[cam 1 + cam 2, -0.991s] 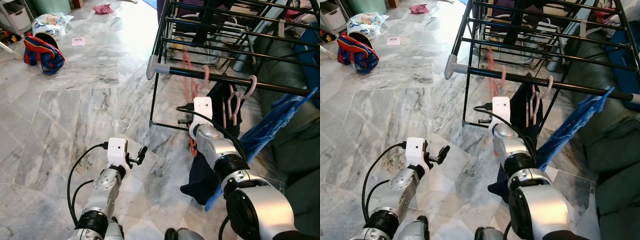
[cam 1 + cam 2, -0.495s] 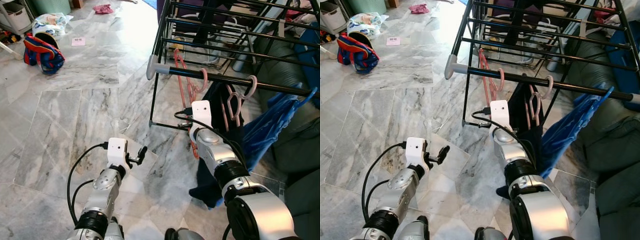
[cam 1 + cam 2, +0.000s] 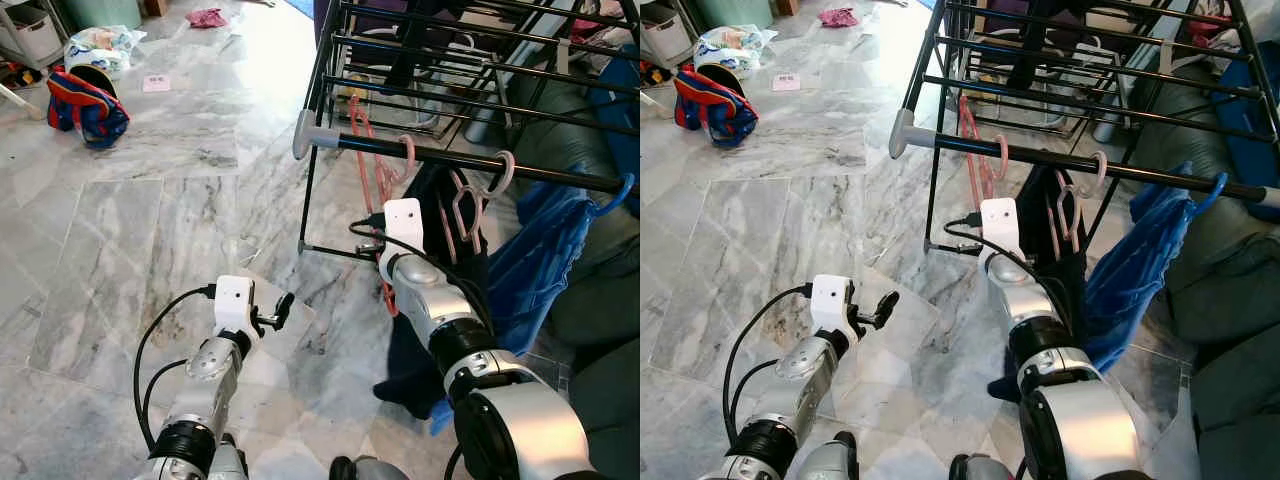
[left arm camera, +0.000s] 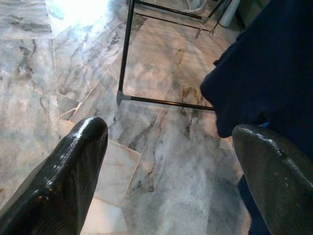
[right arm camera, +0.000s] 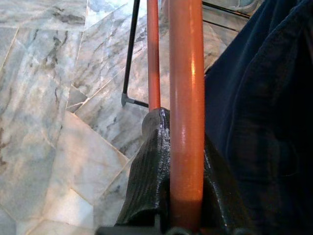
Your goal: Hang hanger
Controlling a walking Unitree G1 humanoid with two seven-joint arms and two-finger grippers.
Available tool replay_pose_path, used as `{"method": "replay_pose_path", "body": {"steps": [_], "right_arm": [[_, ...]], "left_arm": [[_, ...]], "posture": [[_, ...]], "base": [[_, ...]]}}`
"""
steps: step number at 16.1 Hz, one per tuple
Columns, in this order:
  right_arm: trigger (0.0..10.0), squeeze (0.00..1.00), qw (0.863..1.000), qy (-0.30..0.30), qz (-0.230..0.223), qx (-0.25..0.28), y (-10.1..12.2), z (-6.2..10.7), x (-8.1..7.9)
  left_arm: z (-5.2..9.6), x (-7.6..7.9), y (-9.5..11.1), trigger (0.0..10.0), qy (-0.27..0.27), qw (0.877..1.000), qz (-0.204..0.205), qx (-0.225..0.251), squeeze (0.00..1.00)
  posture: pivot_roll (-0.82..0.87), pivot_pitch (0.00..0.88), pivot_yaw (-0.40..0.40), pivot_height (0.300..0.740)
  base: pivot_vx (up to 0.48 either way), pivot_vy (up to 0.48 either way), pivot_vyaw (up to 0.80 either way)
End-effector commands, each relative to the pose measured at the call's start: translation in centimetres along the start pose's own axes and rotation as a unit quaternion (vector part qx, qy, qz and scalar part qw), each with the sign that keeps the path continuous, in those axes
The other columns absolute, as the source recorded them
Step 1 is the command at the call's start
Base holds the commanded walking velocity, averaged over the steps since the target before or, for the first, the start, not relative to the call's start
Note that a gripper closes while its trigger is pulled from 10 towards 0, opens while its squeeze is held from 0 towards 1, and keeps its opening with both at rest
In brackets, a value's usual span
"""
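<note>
Blue garment (image 3: 545,250) shifted; orange hanger (image 3: 372,160) hooked

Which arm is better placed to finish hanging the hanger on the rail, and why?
The right. Its gripper is shut on the orange hanger, whose hook already sits over the rail. The left gripper is open and over the floor, away from the rack.

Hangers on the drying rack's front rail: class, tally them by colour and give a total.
Orange-red hanger: 1
Pale pink hanger: 1
Blue hanger, carrying a blue garment: 1
Total: 3
</note>
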State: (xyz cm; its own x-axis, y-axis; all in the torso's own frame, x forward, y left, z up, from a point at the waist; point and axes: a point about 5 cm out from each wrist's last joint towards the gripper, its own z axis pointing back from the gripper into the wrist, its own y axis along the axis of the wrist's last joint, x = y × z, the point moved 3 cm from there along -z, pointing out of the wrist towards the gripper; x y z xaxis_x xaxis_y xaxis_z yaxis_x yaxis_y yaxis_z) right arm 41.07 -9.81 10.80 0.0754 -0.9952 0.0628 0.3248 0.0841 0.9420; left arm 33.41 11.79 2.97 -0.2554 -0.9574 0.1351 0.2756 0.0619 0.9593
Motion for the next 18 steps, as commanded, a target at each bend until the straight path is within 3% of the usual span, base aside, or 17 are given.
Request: {"method": "replay_pose_path", "body": {"steps": [1,4,8,17,18], "right_arm": [[10.0,0.00,1.000,-0.004,-0.010,0.007,0.9,-0.1,0.4],[10.0,0.00,1.000,-0.002,-0.021,0.007,1.8,-0.2,0.3],[10.0,0.00,0.998,0.012,-0.050,-0.040,0.2,-0.2,-0.3],[10.0,0.00,0.996,0.015,-0.069,-0.061,-0.9,-0.1,-0.3],[10.0,1.00,0.995,0.017,-0.081,-0.060,-0.9,0.0,-0.3]], "left_arm": [[0.1,0.2,-0.8,10.0,-0.002,1.000,0.000,-0.016,0.00],[0.1,0.2,-0.8,10.0,-0.003,1.000,0.000,-0.018,0.00],[0.2,0.3,-1.0,10.0,-0.004,1.000,0.000,-0.022,0.00],[0.3,0.5,-1.3,10.0,-0.007,1.000,0.000,-0.028,0.00],[0.3,0.6,-1.3,10.0,-0.008,1.000,0.001,-0.028,0.00]], "posture": [[0.15,0.194,-0.086,0.740],[0.14,0.195,-0.084,0.740],[0.14,0.197,-0.086,0.740],[0.14,0.201,-0.087,0.740],[0.14,0.201,-0.087,0.740]], "base": [[0.000,0.000,0.00],[0.000,0.000,0.00],[0.000,0.000,0.00],[0.000,0.000,0.00],[0.000,0.000,0.00]]}}
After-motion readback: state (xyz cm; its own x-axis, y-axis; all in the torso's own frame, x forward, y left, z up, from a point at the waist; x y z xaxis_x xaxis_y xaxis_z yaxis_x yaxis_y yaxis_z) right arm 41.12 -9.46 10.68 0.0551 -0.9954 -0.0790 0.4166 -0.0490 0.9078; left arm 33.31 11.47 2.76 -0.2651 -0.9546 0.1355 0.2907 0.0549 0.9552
